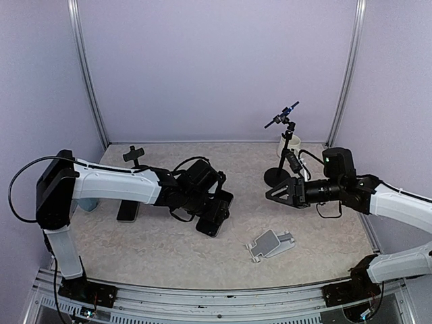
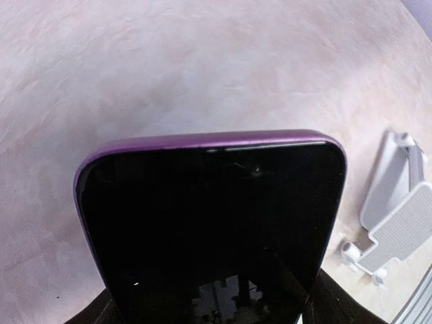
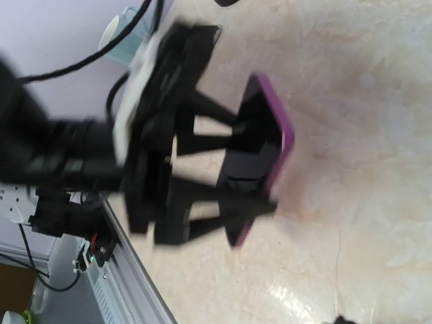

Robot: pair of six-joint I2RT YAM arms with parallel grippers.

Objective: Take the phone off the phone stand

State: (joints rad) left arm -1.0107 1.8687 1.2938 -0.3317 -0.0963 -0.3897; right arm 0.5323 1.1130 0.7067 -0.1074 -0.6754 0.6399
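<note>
Nearest the arm bases, the white stand is seen lying flat on the table with nothing resting in it. Just beyond it and to the left, the purple-edged phone is held clear of the stand by the left gripper, whose fingers are clamped on the phone's two long edges near the middle; one end is tilted out over bare tabletop. The removal itself is judged done, with only the setting-down left.

Further right, the right gripper is poised above the table, apart from both phone and stand; its jaws are partly open. Behind it, a black tripod and a mug are seen at the far edge.

Three risks are judged likely. Though the phone is gripped near its middle, it could pivot or slip if swung quickly. It could be dropped on a corner if released before being laid flat. The stand could be struck if the phone is lowered too far to the right.
</note>
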